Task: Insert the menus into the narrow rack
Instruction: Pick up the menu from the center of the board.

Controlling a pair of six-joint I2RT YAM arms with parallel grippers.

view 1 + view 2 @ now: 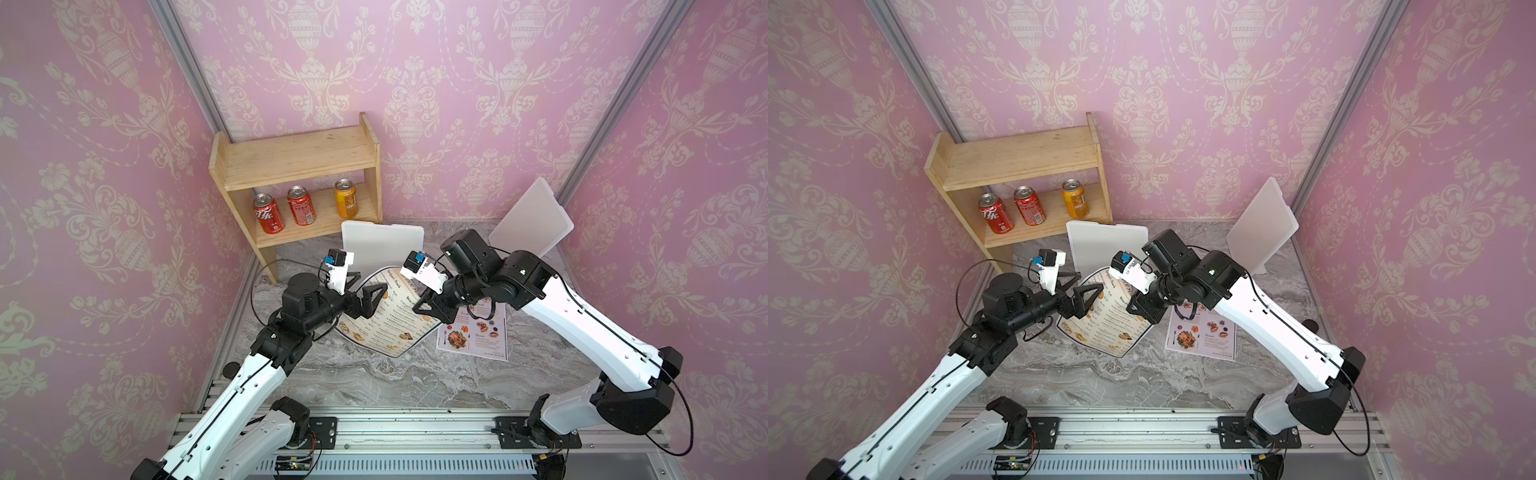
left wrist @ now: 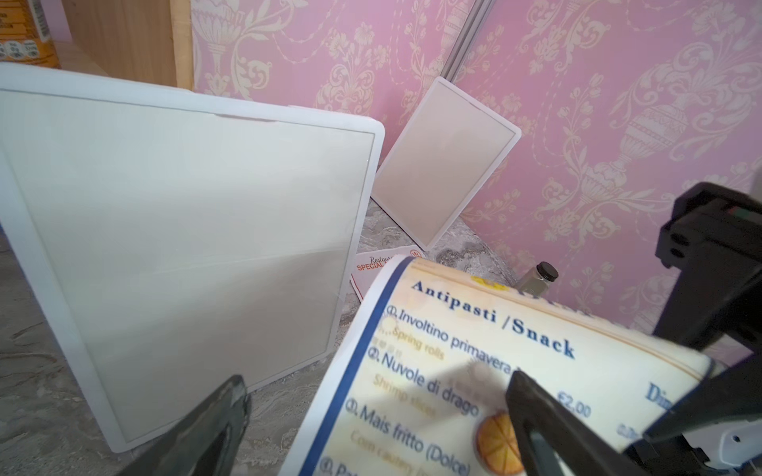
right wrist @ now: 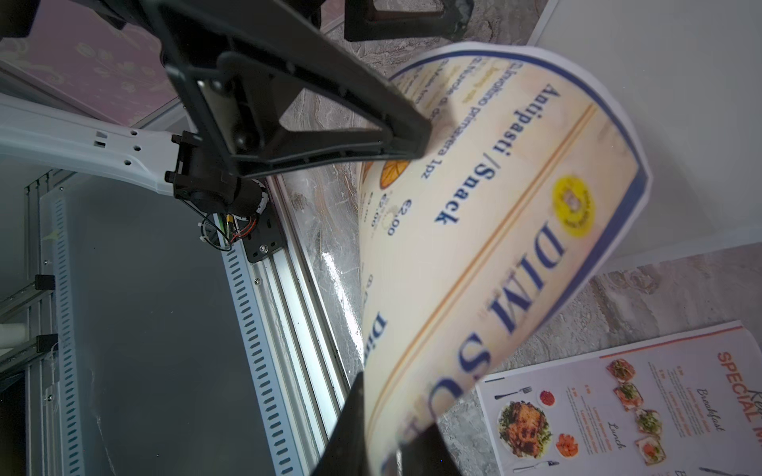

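Two menus: blue-bordered menu curls off the table, right jaws nearly closed, pinching its heading edge; left jaws wide apart beside it, empty. Pale menu lies flat. Risk: floppy sheet buckles at white rack slot. That and far rack look empty; shelf holds three cans.

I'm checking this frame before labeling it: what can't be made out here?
Special Menu: heading hidden under the right arm in both top views, cut off by the edge in the right wrist view.
Dim Sum menu: small print blurred in the left wrist view, too small in top views.
Nearer white rack: slot opening too thin to see in any view.
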